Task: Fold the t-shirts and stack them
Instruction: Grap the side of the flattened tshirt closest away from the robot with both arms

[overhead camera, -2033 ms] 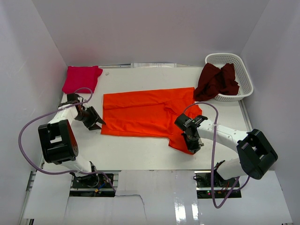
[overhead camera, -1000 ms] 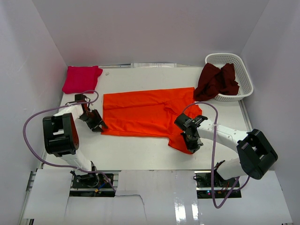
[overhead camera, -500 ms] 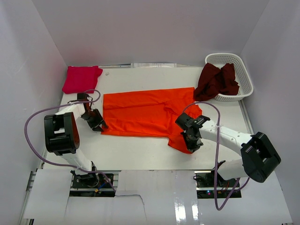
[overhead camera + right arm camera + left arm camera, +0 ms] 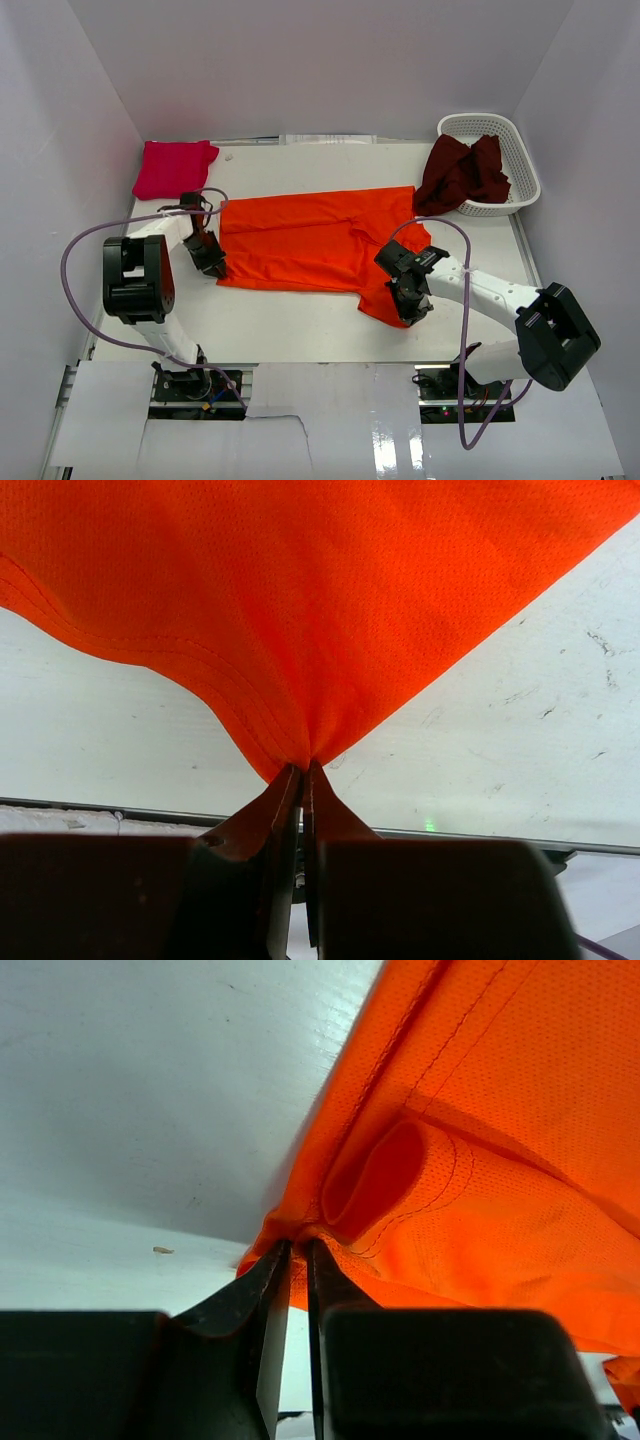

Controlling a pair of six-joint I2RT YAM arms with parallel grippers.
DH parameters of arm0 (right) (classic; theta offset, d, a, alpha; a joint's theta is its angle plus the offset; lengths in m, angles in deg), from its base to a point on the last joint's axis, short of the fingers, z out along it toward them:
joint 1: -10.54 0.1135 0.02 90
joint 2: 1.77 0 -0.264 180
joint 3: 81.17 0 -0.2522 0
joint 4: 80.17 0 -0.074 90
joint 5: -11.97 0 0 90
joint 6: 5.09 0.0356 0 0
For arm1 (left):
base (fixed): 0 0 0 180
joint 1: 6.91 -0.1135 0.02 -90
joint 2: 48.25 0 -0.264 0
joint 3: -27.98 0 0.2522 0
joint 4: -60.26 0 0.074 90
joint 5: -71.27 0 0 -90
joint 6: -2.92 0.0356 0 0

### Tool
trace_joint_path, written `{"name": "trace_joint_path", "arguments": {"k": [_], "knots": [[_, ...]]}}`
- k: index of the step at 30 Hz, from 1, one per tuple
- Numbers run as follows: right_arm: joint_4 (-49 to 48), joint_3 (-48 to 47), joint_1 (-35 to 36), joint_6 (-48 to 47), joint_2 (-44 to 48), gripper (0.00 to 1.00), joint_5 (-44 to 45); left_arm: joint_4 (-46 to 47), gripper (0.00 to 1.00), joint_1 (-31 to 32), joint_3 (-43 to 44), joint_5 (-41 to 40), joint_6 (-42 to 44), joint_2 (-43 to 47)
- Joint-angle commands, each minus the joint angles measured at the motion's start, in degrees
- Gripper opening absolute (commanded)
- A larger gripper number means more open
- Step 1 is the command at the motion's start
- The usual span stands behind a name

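The left gripper (image 4: 298, 1247) has its two dark fingers drawn nearly together, and at their tips they pinch a corner of the orange t-shirt (image 4: 300, 238). In the left wrist view the stitched hem bunches right at the tips, and just beyond them the cloth curls into a small rolled loop. In the overhead view this gripper sits left of centre, at the lower left corner of the orange cloth. The right gripper (image 4: 303, 768) is pressed together on the same t-shirt. In the right wrist view the fabric is gathered to a point between its fingertips and fans out upward across the whole top of the frame. From above, it sits right of centre, at the tip of a flap that juts from the garment's lower right toward the bottom of the frame. Between the two grippers the orange t-shirt lies spread mostly flat across the middle of the white table (image 4: 300, 325), its long side running left to right. A pink t-shirt (image 4: 175, 167) lies folded at the table's upper left corner, close to the orange one. At the upper right, a maroon t-shirt (image 4: 462, 172) is crumpled over the left rim of a white lattice basket (image 4: 478, 120), partly inside it and partly on the table, near the orange t-shirt's upper right corner.
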Motion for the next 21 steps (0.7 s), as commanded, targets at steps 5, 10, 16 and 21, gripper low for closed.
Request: {"name": "trace_joint_path", "arguments": {"k": [5,10,16,21], "knots": [[-0.2,0.7,0.0,-0.1,1.5,0.08,-0.6,0.4,0.38,4.3,1.6,-8.2,-0.6,-2.7],[-0.4,1.1,-0.1,-0.2,1.3,0.08,-0.6,-0.9,0.48,4.9,3.1,-8.2,-1.1,-0.3],[-0.7,1.4,-0.1,-0.3,1.3,0.08,-0.9,-2.9,0.48,4.9,5.1,-8.7,-1.0,1.5],[-0.9,1.7,0.0,-0.3,1.3,0.08,-1.3,-3.0,0.48,5.7,6.2,-11.5,-1.0,0.3]]}}
